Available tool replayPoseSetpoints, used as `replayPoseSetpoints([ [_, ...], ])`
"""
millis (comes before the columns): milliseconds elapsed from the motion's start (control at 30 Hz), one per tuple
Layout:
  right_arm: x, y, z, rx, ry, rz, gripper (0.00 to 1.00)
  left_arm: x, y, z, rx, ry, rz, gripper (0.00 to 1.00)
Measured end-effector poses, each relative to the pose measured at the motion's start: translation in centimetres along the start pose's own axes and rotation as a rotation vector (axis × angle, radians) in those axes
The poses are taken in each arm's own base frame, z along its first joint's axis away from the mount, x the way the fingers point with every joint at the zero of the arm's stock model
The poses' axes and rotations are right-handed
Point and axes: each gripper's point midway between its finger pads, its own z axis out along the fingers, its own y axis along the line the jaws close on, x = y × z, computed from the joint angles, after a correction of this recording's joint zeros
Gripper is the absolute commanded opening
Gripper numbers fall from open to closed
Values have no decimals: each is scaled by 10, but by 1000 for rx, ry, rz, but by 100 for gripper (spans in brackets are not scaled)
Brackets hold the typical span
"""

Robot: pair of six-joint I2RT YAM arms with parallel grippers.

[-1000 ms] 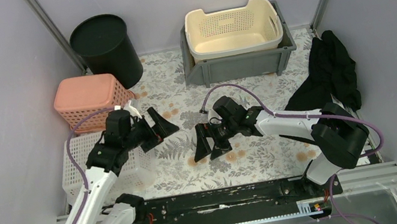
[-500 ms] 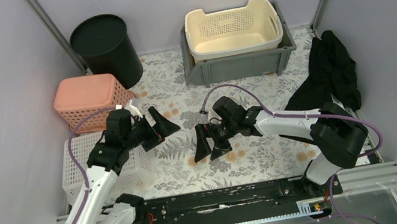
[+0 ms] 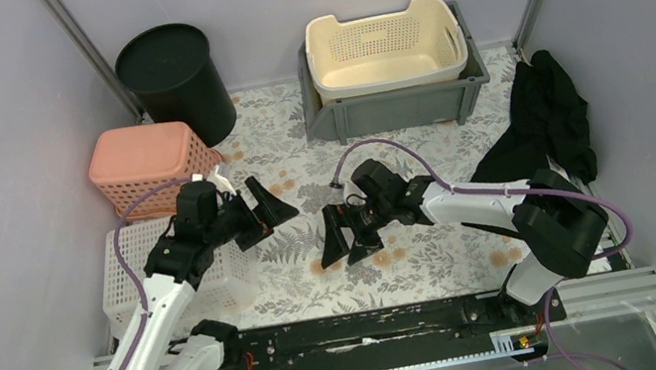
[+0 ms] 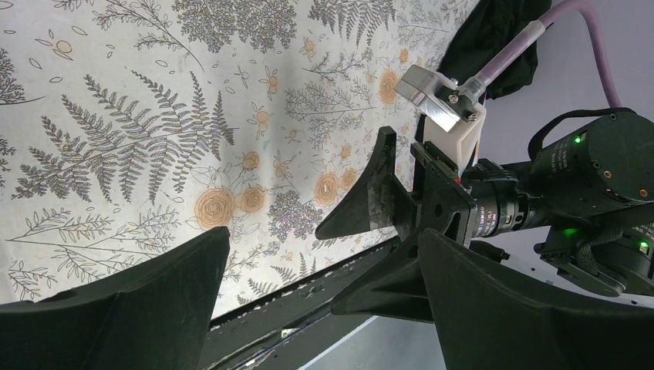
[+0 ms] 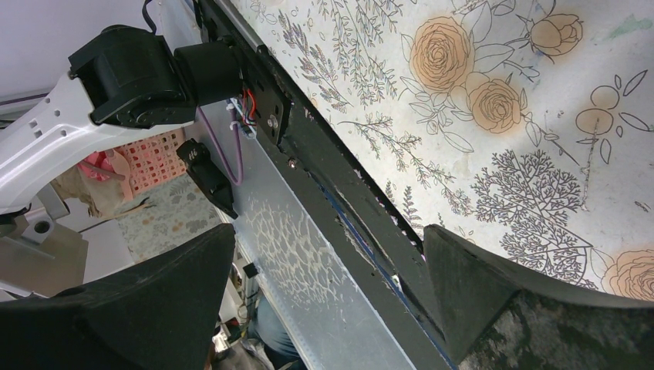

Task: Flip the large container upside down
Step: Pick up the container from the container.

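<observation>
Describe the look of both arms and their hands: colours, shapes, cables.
The left arm and right arm have white links and black joint housings. A lavender cable loops along each. The left hand and right hand each carry two black wedge-shaped fingers. Small green lights glow on the right arm.

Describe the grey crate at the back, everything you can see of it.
The grey crate is a rectangular, dark grey bin, hard plastic by its look, with a ribbed front wall. It stands upright, open side up, on the floral table cover at the back, right of centre. A cream perforated basket sits nested inside it, its rim above the crate's.
</observation>
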Motion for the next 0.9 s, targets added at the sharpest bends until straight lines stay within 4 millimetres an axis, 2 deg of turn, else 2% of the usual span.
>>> replayPoseSetpoints([
  [600, -2, 1, 0, 11, 11, 0, 100, 1, 0, -2, 8, -5, 3, 100],
  [767, -22, 22, -8, 12, -7, -51, 97, 2, -1, -2, 10, -5, 4, 100],
  [900, -51, 45, -24, 4, -67, -110, 95, 2, -2, -4, 18, -9, 8, 100],
])
